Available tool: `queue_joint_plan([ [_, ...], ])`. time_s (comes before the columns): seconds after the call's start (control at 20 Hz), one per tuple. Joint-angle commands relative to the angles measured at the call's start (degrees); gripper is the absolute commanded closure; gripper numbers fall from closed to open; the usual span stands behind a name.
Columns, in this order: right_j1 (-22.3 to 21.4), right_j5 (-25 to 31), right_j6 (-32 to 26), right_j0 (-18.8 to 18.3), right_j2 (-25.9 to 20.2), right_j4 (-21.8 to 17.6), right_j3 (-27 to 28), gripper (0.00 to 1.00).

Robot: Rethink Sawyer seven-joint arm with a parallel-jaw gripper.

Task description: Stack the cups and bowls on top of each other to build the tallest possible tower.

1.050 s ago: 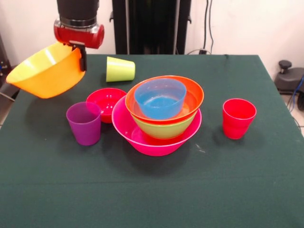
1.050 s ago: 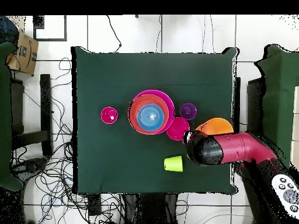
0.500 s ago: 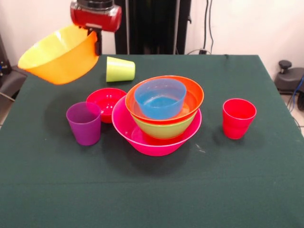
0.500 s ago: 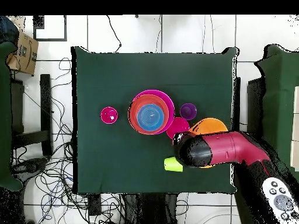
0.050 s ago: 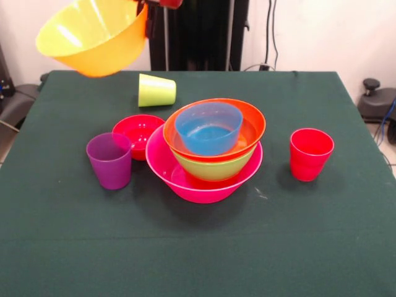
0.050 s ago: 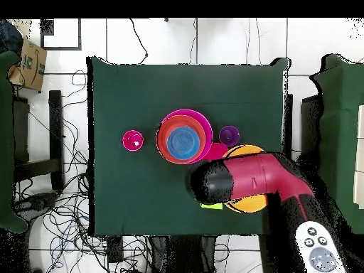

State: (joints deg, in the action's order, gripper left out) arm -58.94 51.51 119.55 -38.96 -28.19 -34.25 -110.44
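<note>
The tower [image 5: 204,176] stands near the middle of the surface [image 5: 309,247]: a wide pink bowl [image 5: 185,182] at the bottom, a green bowl [image 5: 213,168] nested in it, an orange-red bowl [image 5: 250,127] in that, and a blue bowl [image 5: 209,128] on top, tipped a little. From overhead the tower [image 6: 185,136] reads as rings of pink, orange-red and blue.

A yellow bowl [image 5: 93,37] hangs in the air up and to the left of the tower in the front view, well clear of the surface and tilted with its mouth partly toward the camera. The end effector [image 5: 145,15] pinches its rim at the right side, with only its lower part showing at the top edge. Overhead, the red arm [image 6: 249,181] covers most of the yellow bowl [image 6: 245,202].

Just left of the tower sits a small red bowl [image 5: 137,133], touching or nearly touching the pink bowl. In front of that stands the purple cup [image 5: 110,161], upright. Behind the tower, to its left, the lime cup [image 5: 156,90] lies on its side. The red cup [image 5: 310,153] stands upright well to the tower's right.
</note>
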Motion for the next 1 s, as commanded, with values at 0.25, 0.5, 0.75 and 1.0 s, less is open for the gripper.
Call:
queue_joint_plan([
  [0.25, -2.9, 12.6, 5.0, 6.9, 2.1, 5.7, 5.8, 1.00],
  [0.5, 0.1, 13.3, 8.8, 10.4, 2.7, 7.0, 9.4, 1.00],
  [0.75, 0.9, 14.9, 10.7, 13.3, 3.9, 8.3, 12.7, 1.00],
  [1.0, 3.0, 14.9, 11.8, 15.4, 5.4, 8.5, 15.6, 1.00],
])
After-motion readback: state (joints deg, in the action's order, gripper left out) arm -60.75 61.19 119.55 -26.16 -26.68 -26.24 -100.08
